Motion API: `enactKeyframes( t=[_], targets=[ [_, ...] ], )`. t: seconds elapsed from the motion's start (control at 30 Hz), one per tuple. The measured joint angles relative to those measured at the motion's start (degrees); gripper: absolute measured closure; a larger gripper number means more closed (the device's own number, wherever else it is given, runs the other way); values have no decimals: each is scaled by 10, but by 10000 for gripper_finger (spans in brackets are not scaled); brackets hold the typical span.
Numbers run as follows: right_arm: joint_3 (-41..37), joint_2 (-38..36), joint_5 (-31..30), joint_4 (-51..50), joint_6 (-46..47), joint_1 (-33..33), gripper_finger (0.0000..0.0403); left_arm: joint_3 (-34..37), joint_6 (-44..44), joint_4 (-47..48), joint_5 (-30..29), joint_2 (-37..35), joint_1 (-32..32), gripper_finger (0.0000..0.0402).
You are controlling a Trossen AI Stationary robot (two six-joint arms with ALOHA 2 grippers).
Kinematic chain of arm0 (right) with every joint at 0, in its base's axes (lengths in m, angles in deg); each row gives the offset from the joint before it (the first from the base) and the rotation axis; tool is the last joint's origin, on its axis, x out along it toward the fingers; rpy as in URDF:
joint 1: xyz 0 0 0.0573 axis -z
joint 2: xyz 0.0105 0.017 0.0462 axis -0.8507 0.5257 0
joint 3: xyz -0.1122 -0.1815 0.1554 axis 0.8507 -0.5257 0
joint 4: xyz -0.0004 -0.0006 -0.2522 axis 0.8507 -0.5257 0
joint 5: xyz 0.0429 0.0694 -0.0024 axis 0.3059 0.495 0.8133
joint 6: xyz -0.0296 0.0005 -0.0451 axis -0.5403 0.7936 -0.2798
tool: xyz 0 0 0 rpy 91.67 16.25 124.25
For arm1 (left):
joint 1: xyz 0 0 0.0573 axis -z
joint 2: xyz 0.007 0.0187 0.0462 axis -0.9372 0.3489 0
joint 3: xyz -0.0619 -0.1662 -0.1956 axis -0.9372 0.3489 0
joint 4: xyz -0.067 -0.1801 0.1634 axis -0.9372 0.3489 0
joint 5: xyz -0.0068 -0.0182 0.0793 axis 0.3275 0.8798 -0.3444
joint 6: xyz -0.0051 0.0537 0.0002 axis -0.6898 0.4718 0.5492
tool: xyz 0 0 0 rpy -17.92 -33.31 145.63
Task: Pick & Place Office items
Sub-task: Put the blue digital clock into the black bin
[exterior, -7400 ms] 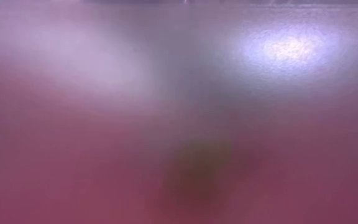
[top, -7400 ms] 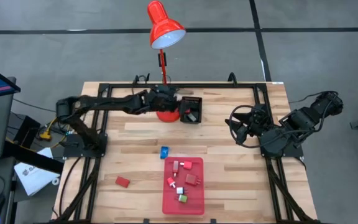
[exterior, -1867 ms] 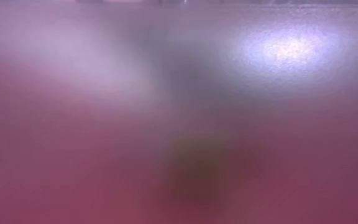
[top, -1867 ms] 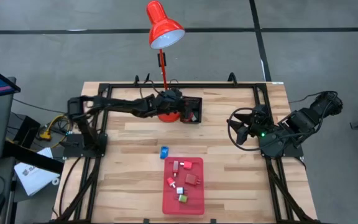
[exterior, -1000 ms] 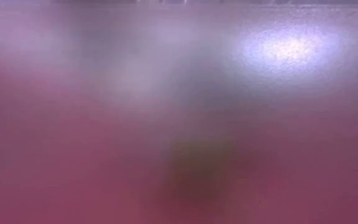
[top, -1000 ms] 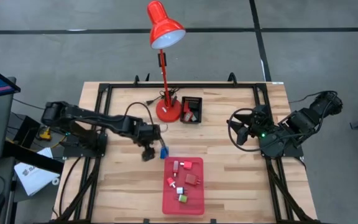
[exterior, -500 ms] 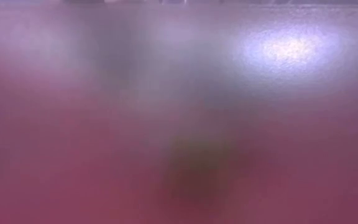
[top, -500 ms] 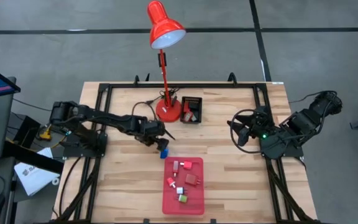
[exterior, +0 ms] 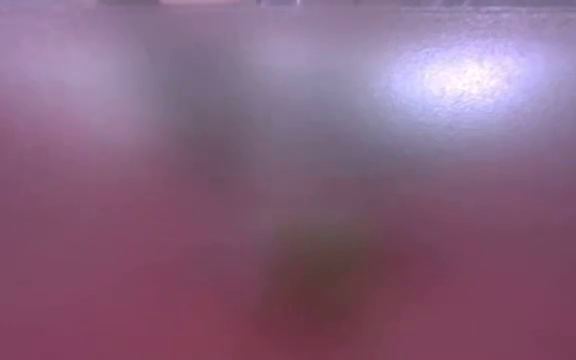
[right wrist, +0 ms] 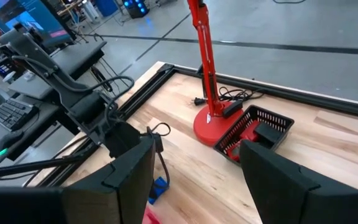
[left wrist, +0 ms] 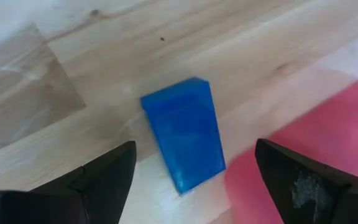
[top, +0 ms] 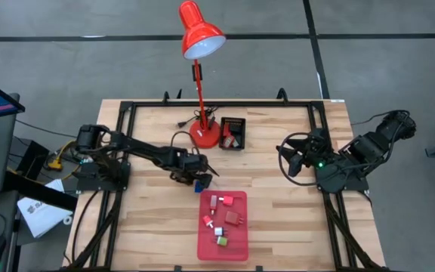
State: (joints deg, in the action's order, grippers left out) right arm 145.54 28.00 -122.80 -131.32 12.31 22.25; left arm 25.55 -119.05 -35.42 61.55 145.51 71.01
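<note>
Blue block [left wrist: 184, 141] lies on wood between spread jaws.

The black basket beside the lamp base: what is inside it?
In the black basket, two red pieces and at least one dark piece are visible. Anything beneath them is hidden by its walls.

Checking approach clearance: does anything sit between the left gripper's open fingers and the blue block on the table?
Nothing visible does. In the left wrist view the blue block lies alone on bare wood, framed by the open left gripper with only the red tray edge beside it. The right gripper waits far off.
</note>
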Motion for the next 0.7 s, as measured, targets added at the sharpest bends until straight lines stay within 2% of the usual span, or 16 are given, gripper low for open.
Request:
enactKeyframes(
  t=[0.37, 0.7],
  targets=[
    [0, 0, 2, -11, -3, 0, 174, -4, -20, 28, 4, 27, -7, 78],
    [0, 0, 2, -15, -3, 0, 174, -3, 35, 108, 6, 21, -37, 78]
  ],
)
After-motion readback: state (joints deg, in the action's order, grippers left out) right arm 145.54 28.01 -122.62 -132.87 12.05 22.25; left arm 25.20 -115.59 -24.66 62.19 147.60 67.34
